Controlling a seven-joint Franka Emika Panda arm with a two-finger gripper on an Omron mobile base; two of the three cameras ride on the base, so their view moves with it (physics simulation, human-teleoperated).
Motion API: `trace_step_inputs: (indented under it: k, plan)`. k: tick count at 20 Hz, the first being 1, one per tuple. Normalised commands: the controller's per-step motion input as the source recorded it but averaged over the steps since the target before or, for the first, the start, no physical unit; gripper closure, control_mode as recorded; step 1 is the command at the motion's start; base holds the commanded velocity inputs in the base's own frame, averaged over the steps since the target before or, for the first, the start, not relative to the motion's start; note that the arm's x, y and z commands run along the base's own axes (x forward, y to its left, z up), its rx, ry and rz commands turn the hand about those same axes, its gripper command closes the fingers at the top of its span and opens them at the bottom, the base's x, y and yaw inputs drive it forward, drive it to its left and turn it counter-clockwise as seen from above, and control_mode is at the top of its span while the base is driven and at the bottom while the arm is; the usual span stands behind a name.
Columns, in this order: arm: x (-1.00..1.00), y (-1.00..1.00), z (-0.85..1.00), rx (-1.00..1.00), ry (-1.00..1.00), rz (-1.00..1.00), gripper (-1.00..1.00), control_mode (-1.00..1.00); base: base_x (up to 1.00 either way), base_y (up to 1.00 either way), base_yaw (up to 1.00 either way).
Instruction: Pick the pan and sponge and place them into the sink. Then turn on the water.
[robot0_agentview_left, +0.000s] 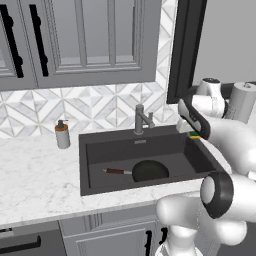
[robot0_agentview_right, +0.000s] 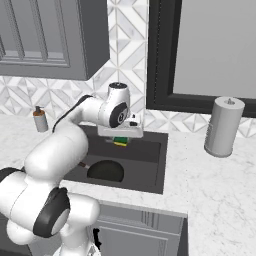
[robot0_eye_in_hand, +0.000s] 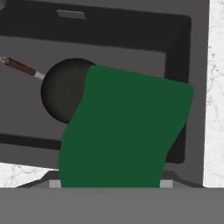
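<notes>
The hand (robot0_agentview_right: 120, 139) grips the small green-and-yellow sponge (robot0_agentview_right: 120, 141) above the dark sink (robot0_agentview_left: 150, 145) — round black pan (robot0_agentview_left: 150, 171) already inside — release comes next

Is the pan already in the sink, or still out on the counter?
In. The pan lies flat on the floor of the sink, its handle pointing left; the hand view shows it there too, partly behind the sponge.
</notes>
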Motion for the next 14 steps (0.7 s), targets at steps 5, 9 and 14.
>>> trace_step_inputs:
  k: [5,9,14]
  plan:
    - [0.46,-0.53,-0.76,0.00,0.02,0.00,1.00,-1.00,0.00,0.00,0.00]
    - [0.12,-0.12,-0.69,0.00,0.00,0.00,1.00,-1.00,0.00,0.00,0.00]
    - [0.01,0.07,-0.61,0.00,0.01,0.00,1.00,-1.00,0.00,0.00,0.00]
